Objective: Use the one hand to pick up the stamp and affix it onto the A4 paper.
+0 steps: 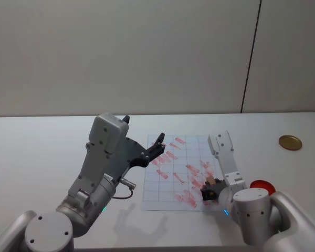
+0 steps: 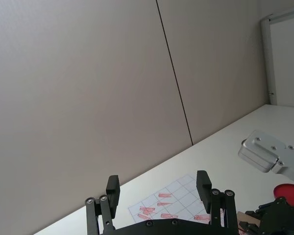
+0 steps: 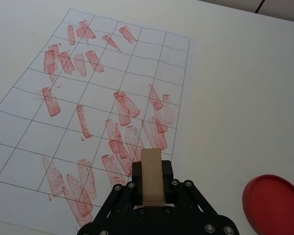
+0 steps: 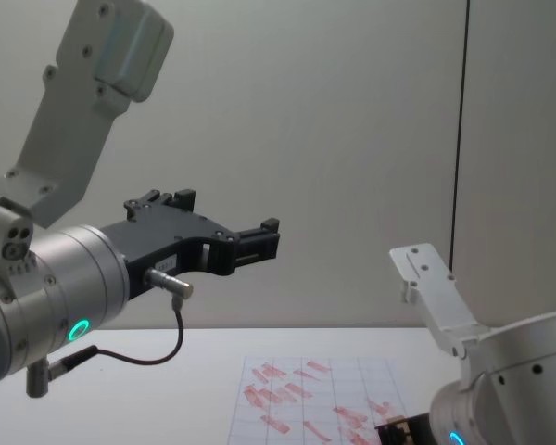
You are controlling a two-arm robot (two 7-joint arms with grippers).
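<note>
My right gripper (image 1: 209, 190) is shut on the stamp (image 1: 212, 181), a pale wooden block. It is low over the near right part of the A4 paper (image 1: 163, 195). In the right wrist view the stamp (image 3: 152, 183) sticks out between the black fingers (image 3: 136, 172), pointing at the gridded paper (image 3: 34, 127) with its many red marks. I cannot tell whether the block touches the sheet. My left gripper (image 1: 143, 131) hangs raised above the paper's left side, open (image 2: 158, 188) and holding nothing.
A round red ink pad (image 1: 262, 186) lies on the white table just right of the paper, close to my right gripper, and also shows in the right wrist view (image 3: 274, 203). A gold disc (image 1: 290, 142) sits far right. A wall stands behind the table.
</note>
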